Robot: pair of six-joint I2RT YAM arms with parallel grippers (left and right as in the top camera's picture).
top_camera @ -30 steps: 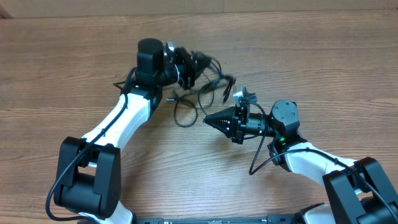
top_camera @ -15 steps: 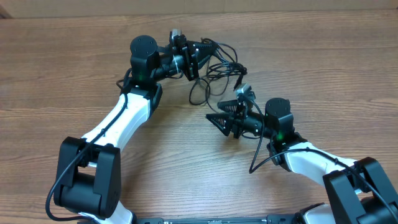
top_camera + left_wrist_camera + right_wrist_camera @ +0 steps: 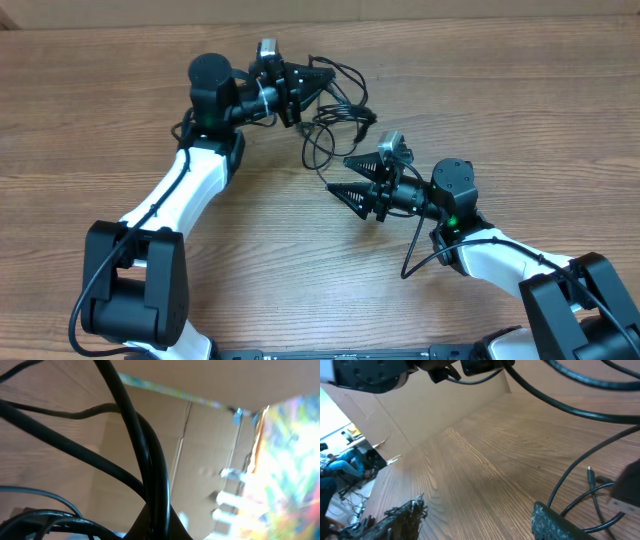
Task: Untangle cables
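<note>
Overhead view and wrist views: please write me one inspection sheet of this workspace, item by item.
Surface: wooden table, bare wood grain, no stains seen.
Job's things: the cables, thin black cords in one tangled bunch; a silver-tipped plug lies near the wood.
Clutter: nothing seen.
Grippers: left gripper shut on the cables; right gripper open, holding nothing, beside the bunch.
Cables: arm wiring loops beside the right arm, apart from the bunch.
Surroundings: cardboard wall at the table's far edge.
</note>
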